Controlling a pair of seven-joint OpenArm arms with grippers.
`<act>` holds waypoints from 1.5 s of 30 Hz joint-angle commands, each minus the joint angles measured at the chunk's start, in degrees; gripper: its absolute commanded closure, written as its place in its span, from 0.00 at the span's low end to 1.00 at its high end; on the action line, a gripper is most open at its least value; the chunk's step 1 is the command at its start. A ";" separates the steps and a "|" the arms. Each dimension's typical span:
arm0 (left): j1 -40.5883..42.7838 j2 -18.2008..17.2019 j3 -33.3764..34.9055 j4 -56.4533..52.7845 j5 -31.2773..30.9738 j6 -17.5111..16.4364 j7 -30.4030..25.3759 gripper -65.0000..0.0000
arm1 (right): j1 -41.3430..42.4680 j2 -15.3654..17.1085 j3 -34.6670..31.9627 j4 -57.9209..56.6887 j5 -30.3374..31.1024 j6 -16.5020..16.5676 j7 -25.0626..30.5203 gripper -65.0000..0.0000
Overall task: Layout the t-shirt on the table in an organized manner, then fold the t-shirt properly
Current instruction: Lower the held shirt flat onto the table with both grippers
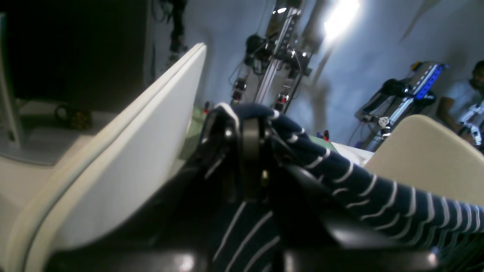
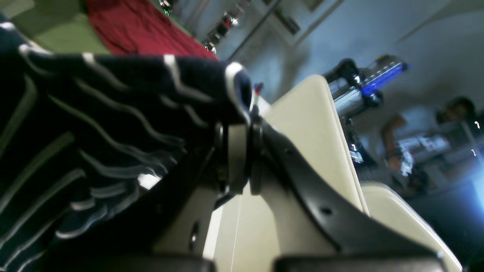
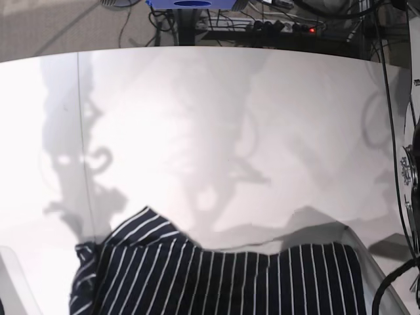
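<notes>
**Shirt held up by both corners, ready to spread**

Clamped tight on the t-shirt (image 1: pixel 340 177), the left end effector (image 1: pixel 251 128), with striped fabric bunched over the jaws. Same on the other side: right end effector (image 2: pixel 240 124) pinched shut on a hem edge, cloth draped away from it. Lifted at two points, apparently so the garment hangs open and its own weight pulls out the creases before laying down. Seen from the base view, only the upper part of the t-shirt (image 3: pixel 223 282), dark with thin white stripes, along the near edge of the counter (image 3: pixel 216 131), one sleeve poking out to the side. Plenty of bare white surface beyond it for spreading. Layout stage, by the look of it; folding not yet begun. Likely next: drawing the fabric out flat.
</notes>
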 commanded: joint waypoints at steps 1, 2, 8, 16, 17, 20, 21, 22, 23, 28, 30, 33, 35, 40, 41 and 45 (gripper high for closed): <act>-3.88 -0.42 0.14 -0.40 0.12 -0.22 -2.88 1.00 | 1.81 0.81 -0.68 -1.88 -0.06 -0.88 2.00 1.00; -4.93 -0.42 0.67 -1.37 0.12 -0.22 -3.32 1.00 | 1.81 0.90 -1.74 -3.99 -0.06 -0.97 3.58 1.00; -10.73 -0.15 1.20 -2.07 -0.41 -0.40 -3.23 1.00 | 1.81 1.25 -3.58 -7.07 -0.06 -1.23 5.43 1.00; 0.26 0.20 0.85 11.91 -0.41 -0.31 5.83 1.00 | 1.81 6.35 -3.23 13.59 -0.06 -0.97 -9.69 1.00; 3.25 0.11 0.76 13.32 -0.41 -0.31 6.00 1.00 | -1.12 7.14 -3.15 16.76 -0.06 -0.97 -11.45 1.00; 12.21 -0.86 0.14 17.71 -0.41 -0.31 6.18 1.00 | -10.09 8.19 -2.88 25.02 -0.06 -0.97 -16.72 1.00; 15.38 -0.94 -0.65 19.47 -0.41 -0.31 6.18 1.00 | -13.17 8.37 -1.47 27.66 -0.06 -0.97 -18.48 1.00; 18.81 -1.03 -1.61 21.58 -0.41 -0.31 6.26 1.00 | -17.39 8.46 0.90 30.82 -0.06 -0.97 -20.94 1.00; 22.76 -1.03 -2.49 23.69 -0.41 -0.31 6.26 1.00 | -21.52 8.37 3.36 34.08 -0.06 -0.97 -23.23 1.00; 41.22 -1.74 -3.28 32.22 -0.41 -0.31 6.35 1.00 | -44.46 5.29 13.47 48.49 -0.06 -0.97 -34.66 1.00; 47.99 -3.05 -3.28 34.15 -0.41 -0.31 6.35 1.00 | -52.90 2.92 17.07 51.66 0.03 -0.97 -36.51 1.00; 56.43 -4.37 -3.37 35.21 -0.05 -0.31 6.35 1.00 | -62.13 -1.21 19.80 52.36 0.03 -0.97 -36.68 1.00; 61.09 -5.08 -3.37 35.21 0.03 -0.31 6.26 1.00 | -66.09 -3.24 20.68 52.36 0.03 -0.97 -36.68 1.00; 69.00 -5.08 -3.37 35.03 0.03 -0.31 6.18 1.00 | -72.33 -7.46 21.73 52.36 0.03 -0.97 -36.77 1.00; 70.23 -5.08 -3.28 35.03 0.03 -0.31 6.18 1.00 | -73.21 -7.90 21.73 52.36 0.03 -0.97 -36.94 1.00; 74.37 -5.08 -3.28 34.68 0.21 -0.31 6.00 1.00 | -77.17 -9.21 21.73 52.36 0.03 -0.97 -36.77 1.00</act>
